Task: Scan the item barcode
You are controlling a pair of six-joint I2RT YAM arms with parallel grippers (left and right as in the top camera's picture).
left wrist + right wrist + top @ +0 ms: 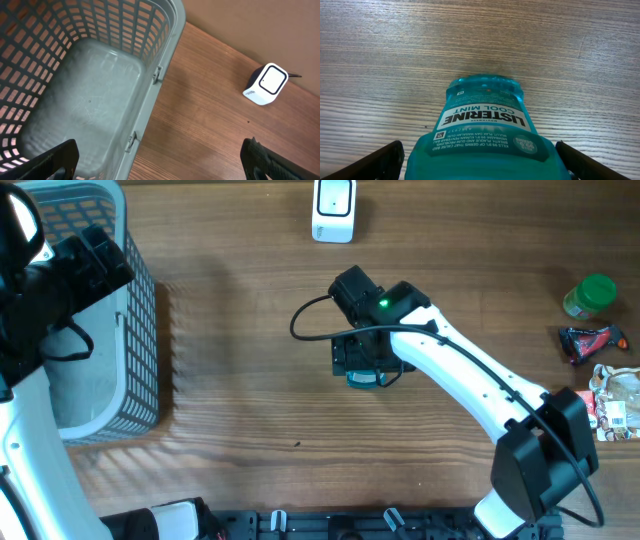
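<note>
The item is a teal Listerine Cool Mint mouthwash bottle (485,125), label toward the right wrist camera. It sits between the wide-apart fingers of my right gripper (480,162), one finger close by each flank, with no clear squeeze showing. From overhead, only a teal sliver of the bottle (365,379) shows under the right gripper (362,360) at mid-table. A white barcode scanner (333,208) stands at the far edge, also seen as the scanner (266,84) in the left wrist view. My left gripper (160,162) hangs open and empty over the basket rim.
A grey plastic basket (140,330) stands at the far left, its rim (165,50) under the left gripper. At the right edge lie a green-lidded jar (590,295), a dark red packet (592,340) and a snack packet (618,402).
</note>
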